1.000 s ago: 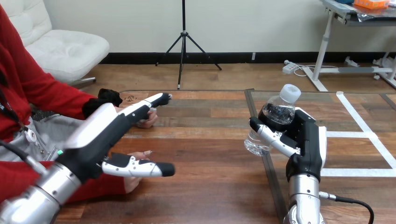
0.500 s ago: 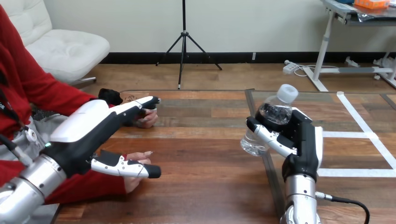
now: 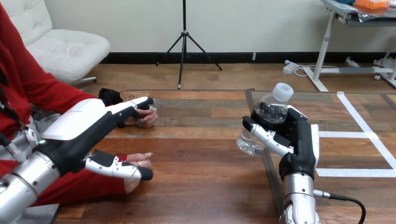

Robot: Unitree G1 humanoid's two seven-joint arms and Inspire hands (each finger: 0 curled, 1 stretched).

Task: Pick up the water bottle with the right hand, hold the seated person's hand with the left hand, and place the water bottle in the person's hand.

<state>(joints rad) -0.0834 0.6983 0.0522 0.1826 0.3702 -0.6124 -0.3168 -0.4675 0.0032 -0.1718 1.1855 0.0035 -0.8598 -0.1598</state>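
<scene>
Widest of all: the wooden desk (image 3: 205,154), dark planks laid crosswise, cut off at the bottom and right edges of the head view. Marked on the right with white tape lines (image 3: 357,135). Split from far edge to near by a dark seam (image 3: 250,100), partly hidden behind the right arm.

Next in size: the left arm (image 3: 28,182), cut off at the lower left corner, ending in the left hand (image 3: 88,123). Released, with fingers (image 3: 135,103) straight and thumb (image 3: 121,169) spread wide. Reaches over both of the person's hands and covers part of each. Fingers lying across the person's upper hand (image 3: 147,119), itself loosely closed on the desk. Thumb lying over the person's lower hand (image 3: 135,161), with only fingertips and part of the palm showing. Cannot tell whether metal touches skin at either place. No curl round either hand.

Then the right hand (image 3: 301,140), upright on its silver forearm, clenched round the water bottle (image 3: 273,109). Clear plastic, held up over the desk near the seam and tilted, with white cap (image 3: 282,91) up and to the right, base down and to the left. Midsection hidden behind the black fingers. Well apart from both of the person's hands.

Smallest: a black shape (image 3: 110,96) at the desk's far left, too indistinct to name.
</scene>
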